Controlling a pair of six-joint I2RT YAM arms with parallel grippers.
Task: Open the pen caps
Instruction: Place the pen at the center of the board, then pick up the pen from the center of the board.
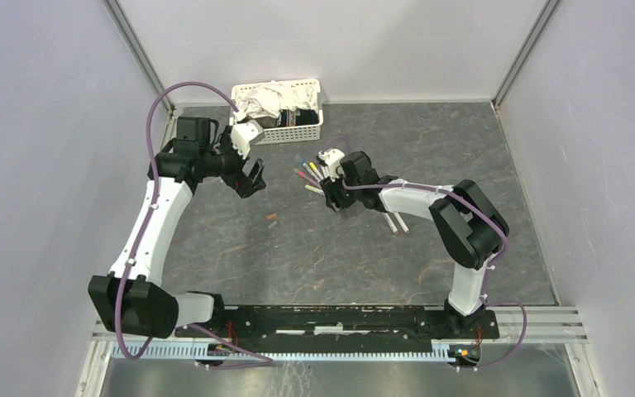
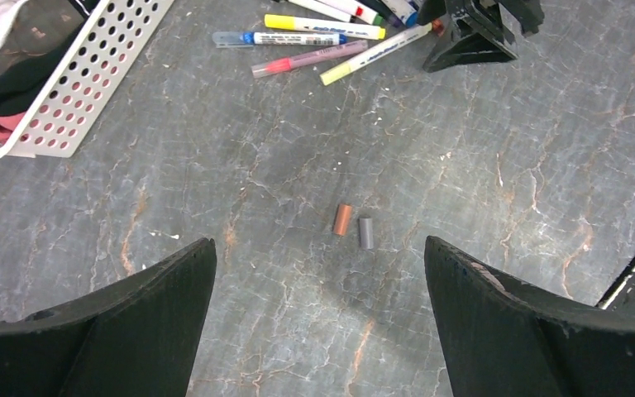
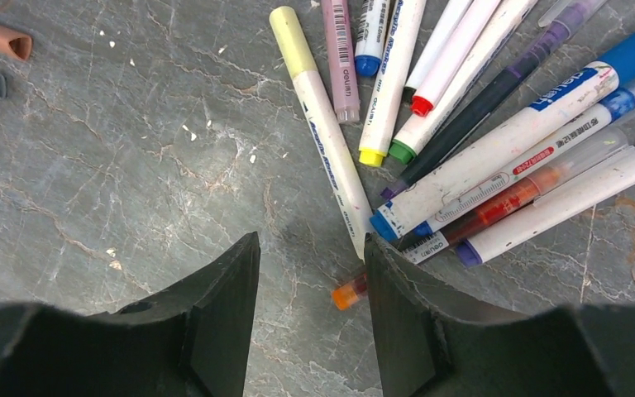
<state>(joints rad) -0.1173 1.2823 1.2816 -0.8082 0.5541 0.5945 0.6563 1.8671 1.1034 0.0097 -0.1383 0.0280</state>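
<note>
Several white-barrelled pens [image 3: 463, 107] lie fanned in a pile, capped in yellow, blue, red, green, purple and orange; the pile also shows in the top view [image 1: 307, 172] and the left wrist view [image 2: 322, 37]. My right gripper [image 3: 312, 240] is open and low at the pile's near edge [image 1: 331, 198]. The orange end of one pen [image 3: 346, 295] lies between its jaws, beside the right finger, not gripped. Two loose caps, one brown [image 2: 342, 220] and one grey [image 2: 366, 232], lie side by side on the table [image 1: 272, 220]. My left gripper [image 2: 318, 244] is wide open and empty above them [image 1: 252, 178].
A white slotted basket [image 1: 298, 131] of cloths stands at the back, close to the left gripper; its corner shows in the left wrist view [image 2: 74, 91]. Two more white pens [image 1: 395, 222] lie under the right forearm. Walls close in on the left, back and right.
</note>
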